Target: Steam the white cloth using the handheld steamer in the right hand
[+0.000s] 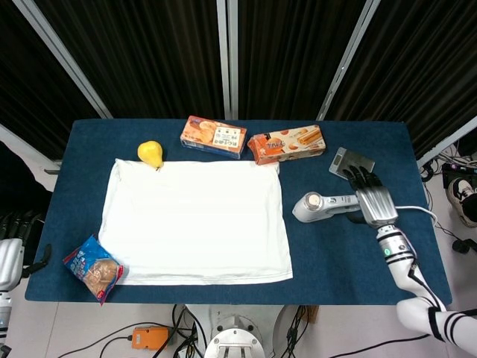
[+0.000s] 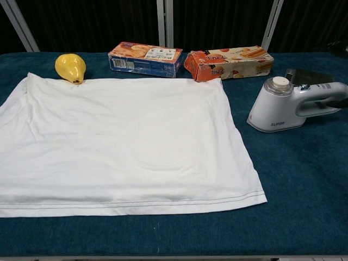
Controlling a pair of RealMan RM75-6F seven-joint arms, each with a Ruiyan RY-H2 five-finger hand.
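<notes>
The white cloth (image 1: 195,221) (image 2: 119,142) lies flat across the left and middle of the blue table (image 1: 343,253). To its right the white handheld steamer (image 1: 322,205) (image 2: 283,106) lies on the table, its handle pointing right. My right hand (image 1: 370,198) hovers over the rear of that handle with fingers stretched toward the back and not wrapped around it. In the chest view only a dark sliver shows by the handle's end. My left hand (image 1: 10,255) hangs off the table's left edge, fingers apart and holding nothing.
A yellow pear (image 1: 150,154) touches the cloth's far left corner. Two snack boxes (image 1: 214,136) (image 1: 287,144) line the back. A grey scale (image 1: 350,162) sits just behind my right hand. A blue snack packet (image 1: 94,268) lies at the front left. The steamer's cord (image 1: 421,211) trails right.
</notes>
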